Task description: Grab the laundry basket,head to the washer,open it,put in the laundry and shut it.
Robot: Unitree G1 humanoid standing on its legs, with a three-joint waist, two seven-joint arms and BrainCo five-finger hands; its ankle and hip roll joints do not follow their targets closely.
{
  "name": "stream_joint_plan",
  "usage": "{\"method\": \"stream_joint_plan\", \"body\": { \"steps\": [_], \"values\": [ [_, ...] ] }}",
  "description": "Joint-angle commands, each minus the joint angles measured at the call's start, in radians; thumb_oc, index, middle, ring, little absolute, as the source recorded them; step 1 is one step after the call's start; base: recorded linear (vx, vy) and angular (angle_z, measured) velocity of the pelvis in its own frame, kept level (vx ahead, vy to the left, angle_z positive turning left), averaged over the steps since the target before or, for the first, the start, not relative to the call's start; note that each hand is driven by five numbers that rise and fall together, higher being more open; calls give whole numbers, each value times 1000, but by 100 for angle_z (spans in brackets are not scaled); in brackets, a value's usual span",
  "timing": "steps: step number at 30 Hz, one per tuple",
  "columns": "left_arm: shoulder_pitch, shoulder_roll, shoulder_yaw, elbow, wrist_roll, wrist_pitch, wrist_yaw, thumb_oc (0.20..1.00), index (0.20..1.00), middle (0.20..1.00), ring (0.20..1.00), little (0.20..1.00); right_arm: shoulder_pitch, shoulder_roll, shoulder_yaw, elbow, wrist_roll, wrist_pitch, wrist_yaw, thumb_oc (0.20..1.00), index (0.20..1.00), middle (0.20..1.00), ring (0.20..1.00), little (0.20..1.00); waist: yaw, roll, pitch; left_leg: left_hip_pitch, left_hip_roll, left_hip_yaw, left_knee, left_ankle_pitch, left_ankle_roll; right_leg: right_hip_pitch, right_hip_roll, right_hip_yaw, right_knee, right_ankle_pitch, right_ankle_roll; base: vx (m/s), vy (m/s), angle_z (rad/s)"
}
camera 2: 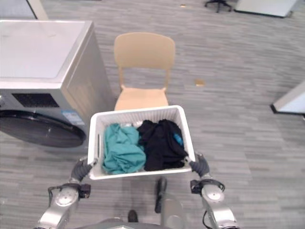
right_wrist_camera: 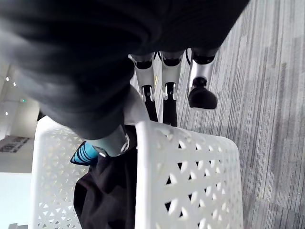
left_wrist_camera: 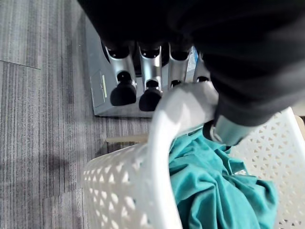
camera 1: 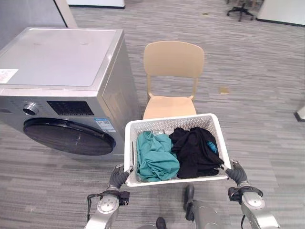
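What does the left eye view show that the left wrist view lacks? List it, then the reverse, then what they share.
Left eye view alone: the black clothes, the washer's dark round door, shut, and the right hand at the basket's right side.

Left wrist view alone: close up, the left hand's fingers curled over the basket's rim.

Shared: the white laundry basket, the teal garment, the left hand, the washer, the beige chair and the grey floor.
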Motion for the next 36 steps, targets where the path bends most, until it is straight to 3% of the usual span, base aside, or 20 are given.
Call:
{"method": "stream_joint_plan", "body": {
  "steps": [1,8,15,22,29,31,36],
  "values": [
    [-10,-33,44,-105,-12,-108,-32,200,200,200,200,200,-19,-19,-20,-96,21,-106,74,200,200,200,200,200,-2,-14,-16,-128,60,9,52,-29,-32,222,3,41,-33,47,47,217,-126,80],
    [-15,-57,28,-82,-24,-93,-43,200,200,200,200,200,-8,-54,-42,-71,22,-96,60,200,200,200,200,200,-4,-32,-30,-190,99,-22,235,-70,-77,343,6,-8,-144,52,10,128,-117,31],
    [-49,-59,7,-25,12,-83,-30,200,200,200,200,200,-29,-62,-20,-8,7,-91,46,200,200,200,200,200,2,-19,-39,-222,142,-44,94,30,-103,374,13,-25,-165,21,16,90,44,-6],
    [-88,-46,-13,32,57,-83,-7,200,200,200,200,200,-78,-26,37,82,-20,-78,24,200,200,200,200,200,7,-1,-58,-166,117,-21,12,36,-90,396,2,4,-171,18,26,129,162,-10],
    [-276,-73,-73,206,41,-97,77,200,200,200,200,200,-249,38,134,245,-23,-76,-55,200,200,200,200,200,6,3,-24,-209,102,-8,-7,30,-71,312,-13,34,-168,48,45,-62,101,-3],
    [-437,-83,-119,330,46,-109,130,200,200,200,200,200,-375,60,187,321,-24,-79,-98,200,200,200,200,200,1,8,26,-285,100,-10,-7,48,-66,216,-20,50,-147,71,47,-269,88,-4],
    [-618,-83,-170,468,63,-119,174,200,200,200,200,200,-502,80,235,404,-7,-87,-133,200,200,200,200,200,-1,4,73,-386,96,-5,14,73,-64,106,-32,59,-108,99,45,-198,44,-12]
  ]
}}
